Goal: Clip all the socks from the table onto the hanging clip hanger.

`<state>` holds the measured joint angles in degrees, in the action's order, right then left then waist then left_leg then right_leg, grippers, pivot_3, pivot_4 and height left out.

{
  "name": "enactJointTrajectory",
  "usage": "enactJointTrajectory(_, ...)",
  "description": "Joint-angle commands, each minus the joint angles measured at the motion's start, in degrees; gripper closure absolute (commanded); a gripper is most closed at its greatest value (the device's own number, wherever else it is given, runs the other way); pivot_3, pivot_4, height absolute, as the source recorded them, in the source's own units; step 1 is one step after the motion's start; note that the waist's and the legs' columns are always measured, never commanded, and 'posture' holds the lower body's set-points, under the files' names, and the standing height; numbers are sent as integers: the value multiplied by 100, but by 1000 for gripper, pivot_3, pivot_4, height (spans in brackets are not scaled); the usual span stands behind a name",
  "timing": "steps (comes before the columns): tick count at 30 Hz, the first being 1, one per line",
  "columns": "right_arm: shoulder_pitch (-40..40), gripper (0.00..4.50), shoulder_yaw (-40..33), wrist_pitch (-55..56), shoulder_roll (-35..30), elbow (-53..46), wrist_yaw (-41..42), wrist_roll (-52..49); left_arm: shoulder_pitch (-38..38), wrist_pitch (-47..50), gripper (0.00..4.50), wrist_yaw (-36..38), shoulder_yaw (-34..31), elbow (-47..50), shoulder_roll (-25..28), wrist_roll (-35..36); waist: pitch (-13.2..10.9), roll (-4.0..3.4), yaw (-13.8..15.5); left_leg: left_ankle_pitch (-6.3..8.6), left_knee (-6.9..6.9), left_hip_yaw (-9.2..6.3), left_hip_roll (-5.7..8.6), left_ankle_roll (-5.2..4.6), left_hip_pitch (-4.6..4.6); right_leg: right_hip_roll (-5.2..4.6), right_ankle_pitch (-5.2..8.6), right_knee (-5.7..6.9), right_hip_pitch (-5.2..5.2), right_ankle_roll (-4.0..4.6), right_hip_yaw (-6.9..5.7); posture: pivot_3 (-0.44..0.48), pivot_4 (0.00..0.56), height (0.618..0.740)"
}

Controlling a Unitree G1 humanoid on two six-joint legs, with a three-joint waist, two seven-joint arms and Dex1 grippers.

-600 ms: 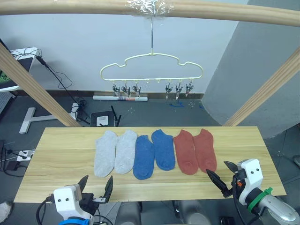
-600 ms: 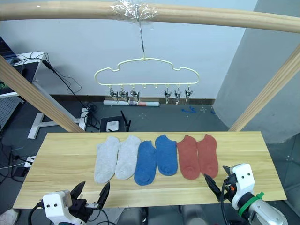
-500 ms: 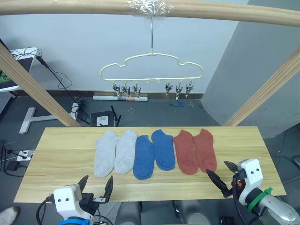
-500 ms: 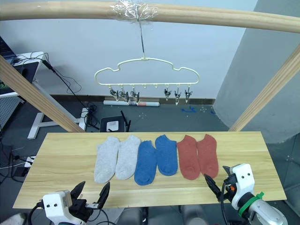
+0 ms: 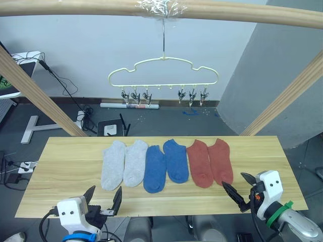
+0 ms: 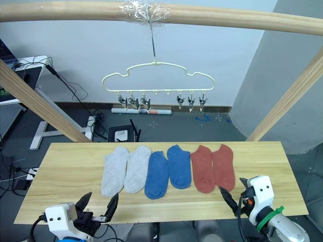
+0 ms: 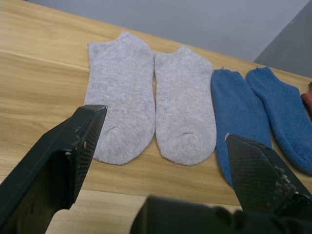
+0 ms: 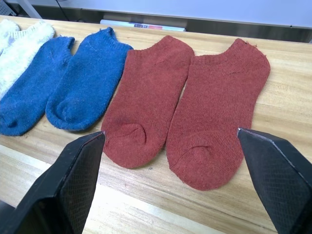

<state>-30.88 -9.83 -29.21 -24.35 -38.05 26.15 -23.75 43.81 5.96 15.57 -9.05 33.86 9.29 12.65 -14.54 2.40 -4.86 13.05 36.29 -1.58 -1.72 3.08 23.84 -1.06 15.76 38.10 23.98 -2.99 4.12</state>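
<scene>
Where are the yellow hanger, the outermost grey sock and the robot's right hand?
clip hanger (image 5: 163,60), left eye view, top of its cloud outline.
outermost grey sock (image 5: 113,165), left eye view, mid-foot.
right hand (image 5: 236,187), left eye view, between its fingertips.

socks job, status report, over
Left gripper and right gripper open, empty, at the table's near edge. Six socks flat in a row, none clipped. Hanger bare above, clips free. Nothing in the way.
</scene>
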Motion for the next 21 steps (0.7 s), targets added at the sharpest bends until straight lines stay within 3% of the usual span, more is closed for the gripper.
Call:
enactJointTrajectory(1,3,0,3,102,-9,-81,43,-18,-102,88,14,-85,-54,311,11,61,1,-1,0,0,1,0,0,0,0,0,0,0,-1,0,0,-124,256,740)
enactJointTrajectory(8,33,0,10,140,-16,-85,60,-7,-380,279,14,-170,-103,587,48,99,3,-2,0,0,12,-3,0,0,-2,0,-2,3,-8,-2,-1,-124,256,740)
enactJointTrajectory(11,264,0,-24,134,-71,-93,82,-43,-759,656,555,-275,-205,707,99,233,3,-5,-1,0,23,-6,0,0,-5,2,-4,6,-17,-1,-2,-133,258,740)
enactJointTrajectory(16,1065,0,-19,31,-323,-97,267,-177,-1633,1183,2106,-413,-322,735,347,276,3,-5,-15,-1,70,-7,-1,-2,-6,4,-23,20,-30,-8,-1,-143,262,740)
enactJointTrajectory(21,1748,0,112,-224,-589,-210,410,-373,-2272,1597,2106,-505,-401,703,481,358,3,-5,-13,-3,71,-9,1,-6,-30,5,-24,30,-52,-10,0,-148,267,740)
